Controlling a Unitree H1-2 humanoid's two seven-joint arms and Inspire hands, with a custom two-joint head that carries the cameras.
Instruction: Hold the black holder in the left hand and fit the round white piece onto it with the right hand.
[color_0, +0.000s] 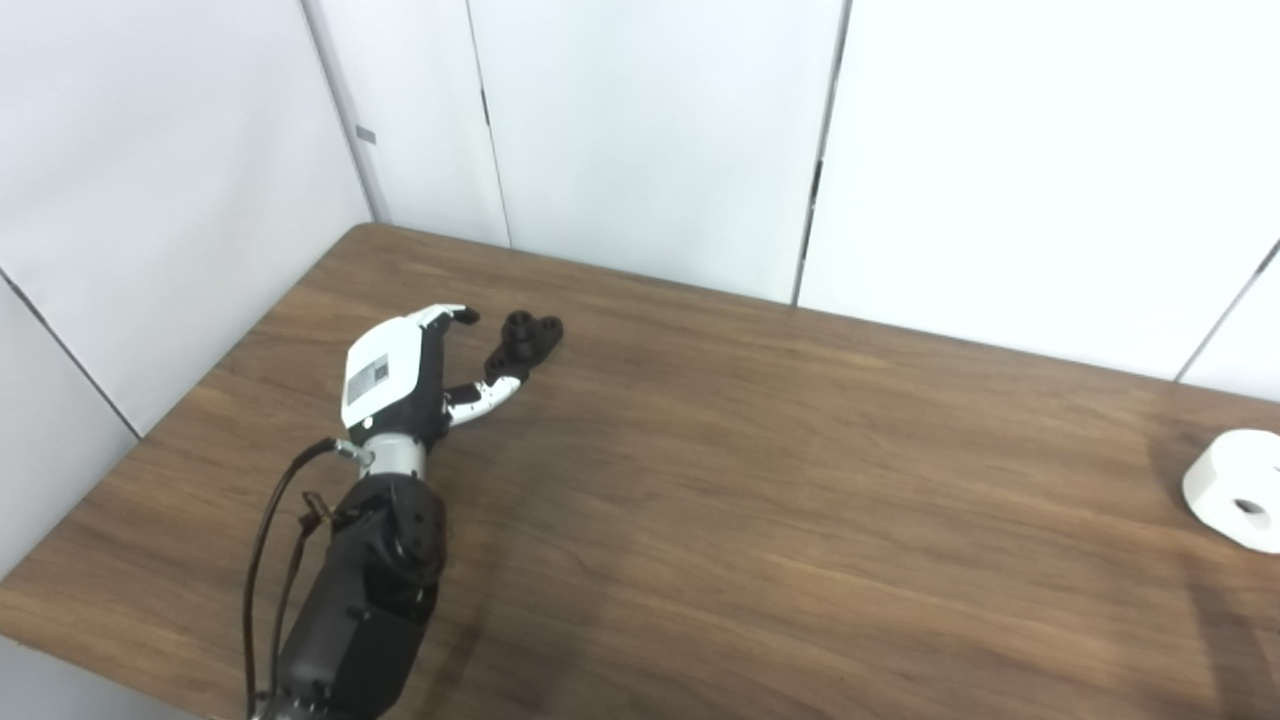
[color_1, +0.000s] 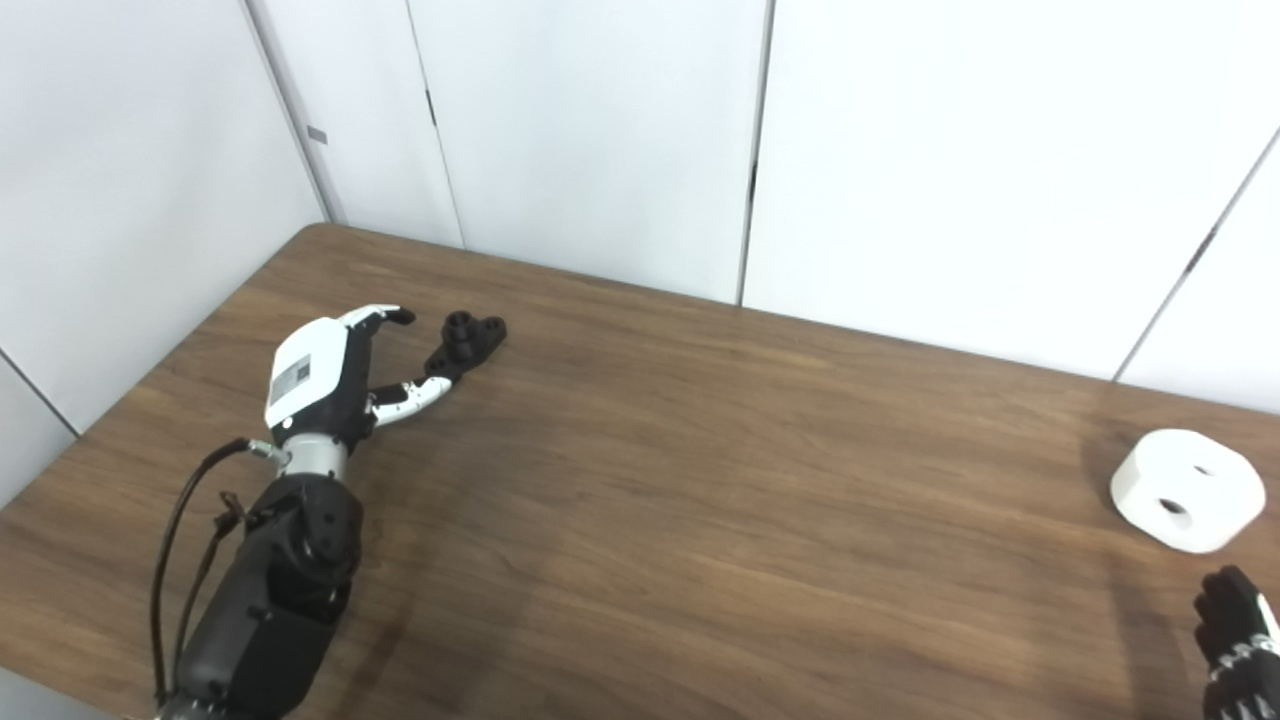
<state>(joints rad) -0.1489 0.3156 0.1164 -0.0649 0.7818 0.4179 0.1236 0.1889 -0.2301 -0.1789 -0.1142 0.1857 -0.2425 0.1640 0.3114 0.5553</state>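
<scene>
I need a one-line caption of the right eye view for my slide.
Open left hand reaches the black holder on the wooden table; the round white piece lies far right, near the right hand.

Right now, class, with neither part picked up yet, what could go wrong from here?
1. The left robot hand is open beside the black holder, which lies flat on the table; closing its fingers may push the holder away rather than grip it.
2. The round white piece sits near the table's right side, and the right robot hand could nudge it off.
</scene>
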